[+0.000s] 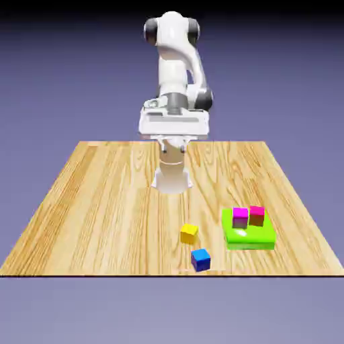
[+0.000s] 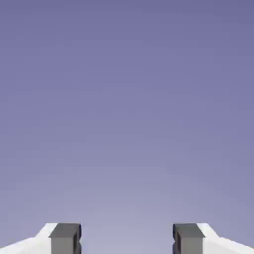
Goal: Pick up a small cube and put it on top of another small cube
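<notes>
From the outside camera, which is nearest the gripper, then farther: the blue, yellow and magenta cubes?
1. Yellow cube, mid-table.
2. Magenta cube, on the green block.
3. Blue cube, by the front edge, farthest from the gripper.

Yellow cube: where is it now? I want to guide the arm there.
In the exterior view, the yellow cube sits on the wooden table, just behind the blue cube and to the exterior view's left of the green block.

Yel. cube (image 1: 189, 234) nr. blue cube (image 1: 201, 260) on tbl. (image 1: 107, 215)
</notes>
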`<act>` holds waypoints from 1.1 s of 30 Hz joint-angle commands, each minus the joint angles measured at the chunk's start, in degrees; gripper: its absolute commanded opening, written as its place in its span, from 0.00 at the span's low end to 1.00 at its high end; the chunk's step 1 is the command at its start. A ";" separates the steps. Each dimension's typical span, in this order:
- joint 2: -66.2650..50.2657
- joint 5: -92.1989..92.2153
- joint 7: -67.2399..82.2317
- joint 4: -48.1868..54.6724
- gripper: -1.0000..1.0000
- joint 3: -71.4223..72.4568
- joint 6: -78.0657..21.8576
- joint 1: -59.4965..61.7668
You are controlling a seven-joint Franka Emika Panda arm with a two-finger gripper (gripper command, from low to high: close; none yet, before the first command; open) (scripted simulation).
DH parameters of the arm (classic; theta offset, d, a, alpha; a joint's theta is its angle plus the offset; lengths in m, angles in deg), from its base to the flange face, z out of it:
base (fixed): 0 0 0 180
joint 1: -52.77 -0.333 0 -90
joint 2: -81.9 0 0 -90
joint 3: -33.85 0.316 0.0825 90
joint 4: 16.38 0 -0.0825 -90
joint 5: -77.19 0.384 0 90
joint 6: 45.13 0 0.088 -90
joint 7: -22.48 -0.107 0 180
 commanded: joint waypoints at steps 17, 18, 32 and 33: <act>-35.30 -23.23 16.48 14.17 0.50 2.88 -33.38 -11.37; -37.38 -24.60 17.45 15.00 0.50 3.05 -35.34 -12.04; -45.76 -30.39 18.37 17.05 0.00 2.26 -37.53 -13.78; -43.69 -28.83 19.51 17.14 0.00 3.13 -39.61 -13.79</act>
